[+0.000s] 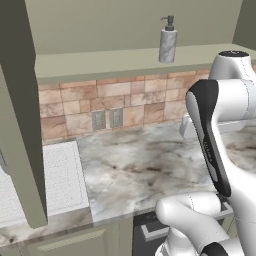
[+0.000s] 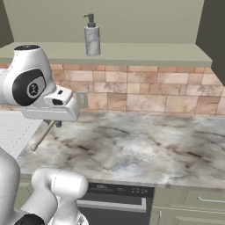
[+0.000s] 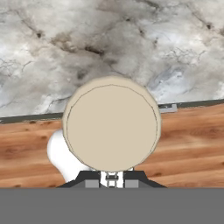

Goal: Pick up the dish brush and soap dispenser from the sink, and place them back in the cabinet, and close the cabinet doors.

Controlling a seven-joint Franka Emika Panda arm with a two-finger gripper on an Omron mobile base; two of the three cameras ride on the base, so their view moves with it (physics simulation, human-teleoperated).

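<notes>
The brush is pinched in the pincer, above the marble table. Its round beige head faces the hand camera as a smooth flat disc; from the right base view its slim tan handle slants down below the hand. The dispenser, a tall grey marbled bottle with a black pump, stands upright on the olive cabinet shelf. Below runs a tan stone-tile backsplash. The white ribbed drainboard adjoins the table. No readable writing.
</notes>
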